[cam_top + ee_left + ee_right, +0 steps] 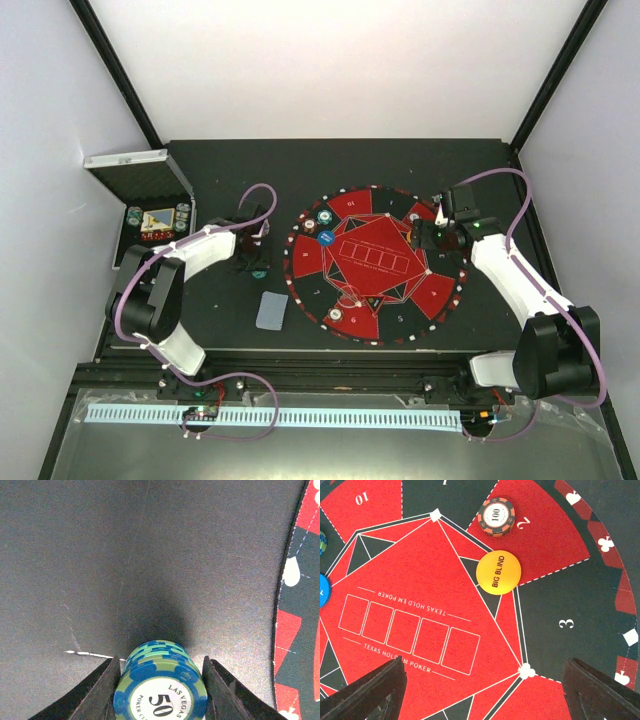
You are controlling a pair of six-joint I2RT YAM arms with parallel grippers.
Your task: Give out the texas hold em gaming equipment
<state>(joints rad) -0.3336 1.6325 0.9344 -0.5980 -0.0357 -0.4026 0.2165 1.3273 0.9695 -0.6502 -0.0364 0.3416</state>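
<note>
Blue-green poker chips [160, 690] are stacked and cut off by the lower edge of the left wrist view; the foot of the stack is not seen. The stack is clamped between both fingers of the left hand [160, 661], near the mat [300, 605]. The right hand [485, 662] is spread wide above the mat, apart from the orange disc [498, 573].

Matt cloth mat [420, 575], smooth plastic chips [160, 692]
</note>
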